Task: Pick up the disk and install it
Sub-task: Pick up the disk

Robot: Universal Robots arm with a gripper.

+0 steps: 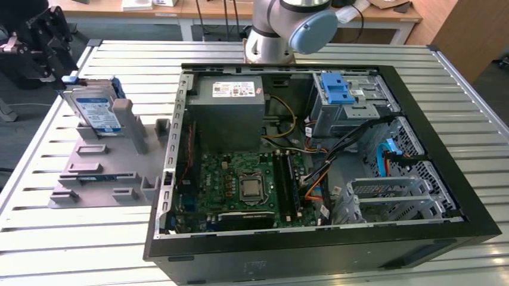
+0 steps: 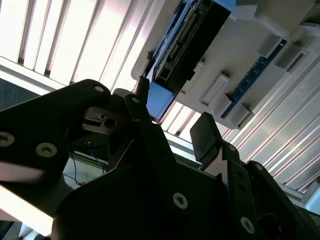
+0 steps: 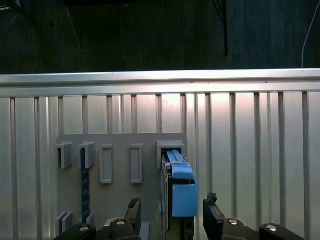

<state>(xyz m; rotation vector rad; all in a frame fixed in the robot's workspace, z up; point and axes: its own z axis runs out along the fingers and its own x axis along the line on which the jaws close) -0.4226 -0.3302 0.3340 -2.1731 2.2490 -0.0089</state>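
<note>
You have your claw (image 3: 172, 214) open, with one finger on each side of the disk (image 3: 183, 192), and the disk stands on its edge in the grey holder (image 1: 104, 173) on the bench (image 1: 47, 238), beside the open computer case (image 1: 318, 250).

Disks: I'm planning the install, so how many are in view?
1. The disk stands on edge in the grey holder at the exterior view's left, outside the computer case. More could be hidden inside the case's cages.
</note>
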